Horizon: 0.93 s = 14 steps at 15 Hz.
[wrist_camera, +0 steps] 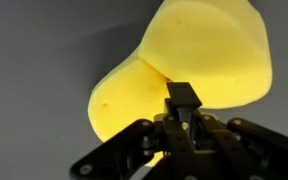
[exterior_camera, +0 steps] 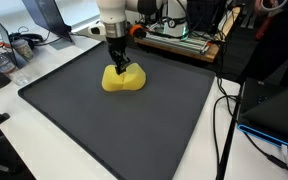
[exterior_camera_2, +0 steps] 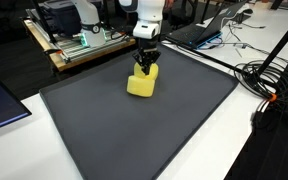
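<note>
Dark grey matting (exterior_camera: 134, 130) is covering most of the white table (exterior_camera: 44, 150) in both exterior views, and the yellow lump (exterior_camera: 124, 80), soft-looking like foam, is lying on it towards the far edge (exterior_camera_2: 142, 85), well apart from the cables (exterior_camera_2: 269, 80) trailing off the side. The gripper (exterior_camera: 118, 66) is pressing straight down into the lump's top, so the step in hand looks like a grasp being set. In the wrist view its fingers (wrist_camera: 182, 97) are showing drawn nearly together against the yellow surface (wrist_camera: 204, 50). I cannot tell whether a pinch of foam is sitting between them. Any lift from here would be calling for a firm, centred hold, since the material looks yielding. The fingertips themselves are showing beyond the linkage.
</note>
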{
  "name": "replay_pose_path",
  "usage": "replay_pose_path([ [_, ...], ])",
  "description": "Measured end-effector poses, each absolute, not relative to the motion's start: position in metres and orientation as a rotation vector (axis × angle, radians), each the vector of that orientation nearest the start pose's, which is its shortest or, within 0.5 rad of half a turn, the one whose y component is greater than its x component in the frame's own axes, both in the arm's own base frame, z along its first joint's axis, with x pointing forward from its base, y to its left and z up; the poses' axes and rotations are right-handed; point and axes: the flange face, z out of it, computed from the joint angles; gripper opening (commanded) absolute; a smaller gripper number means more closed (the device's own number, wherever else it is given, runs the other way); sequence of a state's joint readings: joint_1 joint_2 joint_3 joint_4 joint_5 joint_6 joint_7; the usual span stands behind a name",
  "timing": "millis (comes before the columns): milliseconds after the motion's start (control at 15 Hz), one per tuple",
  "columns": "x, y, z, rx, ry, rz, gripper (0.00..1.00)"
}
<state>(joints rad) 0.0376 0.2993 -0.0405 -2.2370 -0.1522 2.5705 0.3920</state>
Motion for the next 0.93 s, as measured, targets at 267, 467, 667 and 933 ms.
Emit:
replay_pose_path([
  [267, 0.5509, 0.0005, 0.2378, -3.203, 0.426, -0.071, 0.03],
  [467, 0.5517, 0.0004, 0.2377, -3.204, 0.425, -0.067, 0.03],
  [667, 0.5531, 0.0003, 0.2376, -3.206, 0.424, -0.063, 0.03],
  [933, 0.5536, 0.0, 0.238, -3.205, 0.425, -0.055, 0.03],
])
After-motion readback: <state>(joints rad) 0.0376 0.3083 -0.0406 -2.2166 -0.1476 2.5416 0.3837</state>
